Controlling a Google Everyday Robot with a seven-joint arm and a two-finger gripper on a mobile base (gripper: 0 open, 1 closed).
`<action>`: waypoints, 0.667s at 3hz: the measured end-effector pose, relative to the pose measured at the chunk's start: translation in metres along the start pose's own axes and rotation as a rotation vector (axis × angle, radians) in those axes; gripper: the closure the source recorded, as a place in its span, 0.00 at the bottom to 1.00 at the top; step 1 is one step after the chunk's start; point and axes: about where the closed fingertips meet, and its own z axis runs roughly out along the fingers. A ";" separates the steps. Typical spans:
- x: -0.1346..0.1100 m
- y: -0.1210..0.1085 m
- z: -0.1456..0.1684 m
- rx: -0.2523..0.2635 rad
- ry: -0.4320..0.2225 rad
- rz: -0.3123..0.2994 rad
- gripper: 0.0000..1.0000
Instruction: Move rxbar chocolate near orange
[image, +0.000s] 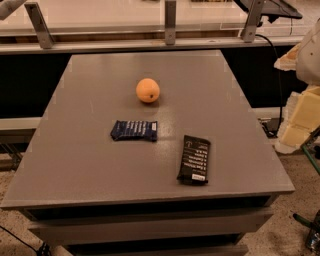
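Observation:
The rxbar chocolate (194, 159) is a flat black wrapper bar with white text. It lies lengthwise on the grey table (75, 165), near the front right. The orange (148, 90) sits further back, near the table's middle, well apart from the black bar. My right gripper is partly in the camera view, at the right edge, open and holding nothing.
A dark blue wrapper bar (134, 130) lies between the orange and the front edge, left of the black bar. A counter with metal brackets (170, 22) runs behind the table. The white and yellow bulky shapes off the table's right side are my own arm and gripper.

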 end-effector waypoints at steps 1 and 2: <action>-0.002 0.000 0.001 -0.002 -0.010 0.001 0.00; -0.020 0.015 0.029 -0.078 -0.056 -0.019 0.00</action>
